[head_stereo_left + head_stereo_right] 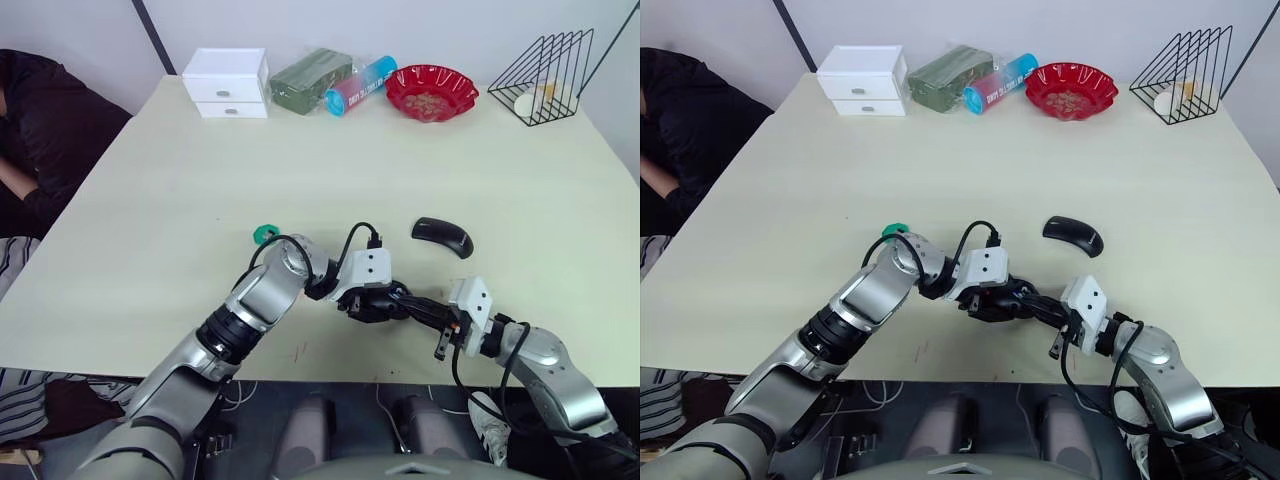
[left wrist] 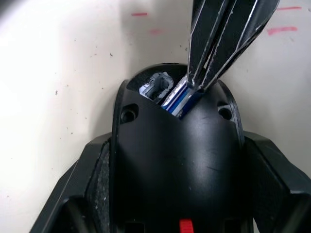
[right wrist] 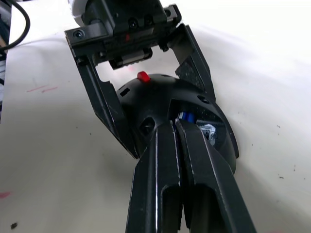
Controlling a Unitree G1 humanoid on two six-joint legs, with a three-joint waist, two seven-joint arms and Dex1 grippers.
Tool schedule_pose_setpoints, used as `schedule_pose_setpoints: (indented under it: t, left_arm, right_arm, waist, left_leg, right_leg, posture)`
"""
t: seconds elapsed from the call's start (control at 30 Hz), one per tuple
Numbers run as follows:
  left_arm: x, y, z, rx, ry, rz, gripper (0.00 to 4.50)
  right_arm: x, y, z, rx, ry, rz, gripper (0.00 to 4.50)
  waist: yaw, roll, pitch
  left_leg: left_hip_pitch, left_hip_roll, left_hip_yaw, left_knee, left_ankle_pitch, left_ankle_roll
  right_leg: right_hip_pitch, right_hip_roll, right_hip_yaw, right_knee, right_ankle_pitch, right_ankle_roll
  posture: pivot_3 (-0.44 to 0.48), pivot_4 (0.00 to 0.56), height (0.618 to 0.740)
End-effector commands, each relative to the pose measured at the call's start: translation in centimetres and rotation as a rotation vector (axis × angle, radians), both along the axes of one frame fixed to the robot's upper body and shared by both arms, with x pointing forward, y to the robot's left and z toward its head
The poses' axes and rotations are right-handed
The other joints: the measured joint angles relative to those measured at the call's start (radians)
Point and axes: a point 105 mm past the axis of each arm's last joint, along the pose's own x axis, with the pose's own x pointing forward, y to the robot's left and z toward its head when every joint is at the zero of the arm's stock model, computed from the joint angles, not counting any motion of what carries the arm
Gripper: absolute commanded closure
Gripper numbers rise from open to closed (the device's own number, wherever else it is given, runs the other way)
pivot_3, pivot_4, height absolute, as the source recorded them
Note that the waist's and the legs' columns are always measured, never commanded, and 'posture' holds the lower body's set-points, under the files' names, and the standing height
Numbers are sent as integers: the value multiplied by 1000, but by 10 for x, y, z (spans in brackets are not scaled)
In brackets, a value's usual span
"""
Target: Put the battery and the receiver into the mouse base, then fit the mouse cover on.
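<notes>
Left arm (image 1: 262, 296): silver-grey metallic shells, black ribbed joint band at forearm, white boxy wrist module, black cable looping over it. Right arm (image 1: 545, 365): same silver shells, white wrist block, black cables alongside. Left gripper (image 3: 146, 92): black angular fingers, visible screws, textured inner pads. Right gripper (image 2: 204, 82): long slim black fingers, pale worn edges.

The table (image 1: 150, 200) carries one mouse base (image 2: 175, 160), one battery (image 2: 179, 97) and one mouse cover (image 1: 442, 236). There is one green disc (image 1: 265, 235). Along the far edge stand one white drawer box (image 1: 227, 82) with two drawers, one dark green packet (image 1: 310, 78), one blue-and-pink tube (image 1: 360, 85), one red bowl (image 1: 431, 92) and one black wire rack (image 1: 545, 75). Two grippers are present, the left gripper (image 3: 146, 92) and the right gripper (image 2: 214, 63), each with two fingers. One person (image 1: 40, 130) sits at the table's left side.
</notes>
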Motion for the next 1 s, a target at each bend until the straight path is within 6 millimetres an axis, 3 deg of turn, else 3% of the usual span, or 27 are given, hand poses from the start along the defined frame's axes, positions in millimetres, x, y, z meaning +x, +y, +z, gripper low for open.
schedule_pose_setpoints:
  t: [0.03, 0.3, 0.43, 0.53, 0.63, 0.8, 1.0]
  left_arm:
    - [-10, -4, -11, 17, 63, -32, 1548]
    - [-10, -4, -11, 15, 68, -27, 1548]
    - [-10, -4, -11, 14, 70, -28, 1548]
    - [-9, -5, -11, 13, 71, -28, 1548]
    - [-8, -5, -11, 15, 67, -29, 1548]
    - [-7, -4, -11, 18, 64, -28, 1548]
    - [-5, -3, -11, 20, 64, -24, 1548]
  right_arm:
    - [-5, -5, -33, -95, 174, -22, 4441]
    - [-14, -17, -50, -242, 376, -34, 4441]
    - [-13, -18, -49, -267, 370, -35, 4441]
    - [-1, -14, -32, -193, 278, -62, 4441]
    - [12, -14, 2, -29, 114, -101, 4441]
    - [6, -24, 39, 71, -104, -68, 4441]
    - [-14, -45, 47, 80, -128, 2, 4441]
  waist:
    - [-1, 0, 0]
    - [1, 2, -13]
    - [2, 0, -17]
    - [1, 0, -18]
    - [2, 0, -17]
    - [4, 1, -16]
    - [6, 1, -15]
  left_leg:
    - [0, 0, 0, 0, 0, 0]
    - [0, 0, 0, 0, 0, 0]
    - [0, 0, 0, -1, 0, 0]
    - [0, 0, 0, -1, 0, 0]
    - [0, 0, 0, -1, 0, 0]
    - [-2, 0, 0, -1, 0, 0]
    - [-2, 0, -1, -1, 0, 0]
  right_leg:
    - [0, 0, 0, 0, 0, 0]
    - [0, 0, 0, 0, 0, 0]
    - [0, 0, 0, 0, -1, -1]
    - [0, 0, 0, 0, -1, 0]
    - [0, 0, 0, 0, -1, 0]
    - [-1, 0, 0, -1, -1, 0]
    - [-1, 0, 0, -1, -1, 0]
  posture:
    - [0, 150, 740]
    - [0, 150, 740]
    - [0, 150, 740]
    - [0, 150, 740]
    - [0, 150, 740]
    - [0, 150, 740]
    - [0, 150, 740]
